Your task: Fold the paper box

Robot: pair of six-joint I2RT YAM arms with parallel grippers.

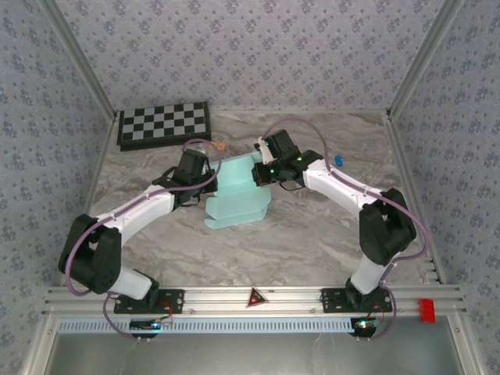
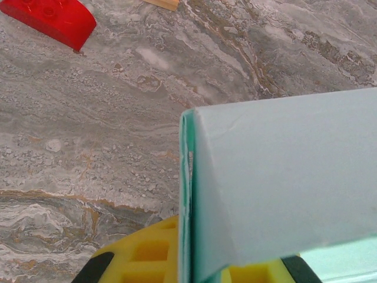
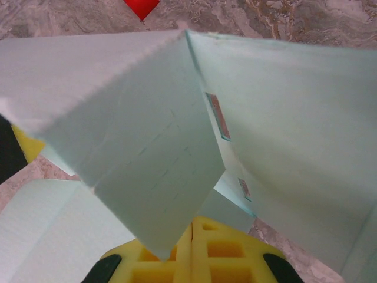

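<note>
While both arms meet over mid-worktop, L gripper (image 2: 188, 268) is clamped on a folded edge of the pale cyan thin-card paper box (image 2: 283, 177), the card edge sandwiched btwn its yellow pads. R gripper (image 3: 191, 253) is shut on nothing, its closed fingertips against a raised flap of the same card. In the top view the box looks part-formed. Far panels are lifted btwn the two grippers, near flaps lie flat on the grey marble-pattern worktop (image 1: 312, 226), approx centre.

Risks (judgement):
- Only L grips the thin sheet. If L arm pulls or twists too hard, the card could tear at a slit or crease off its score line.
- R fingertips are close to the flap tip, w/o a grip on it. Poss. slip-off, and the panel would spring flat.
- Near flaps are unsecured, so the sheet may slide on the smooth worktop when pushed.

Surroundings:
- Small red rounded plastic block (image 2: 50, 20) lies on the worktop just beyond the box, w/ a pale wooden piece (image 2: 162, 3) near it. Both look close enough to snag a flap if the box goes back.
- Black-and-white checkerboard (image 1: 162, 123) at far-left, well apart.
- Small blue item (image 1: 338, 160) beside R arm, apart from the card; can't tell what it is.
</note>
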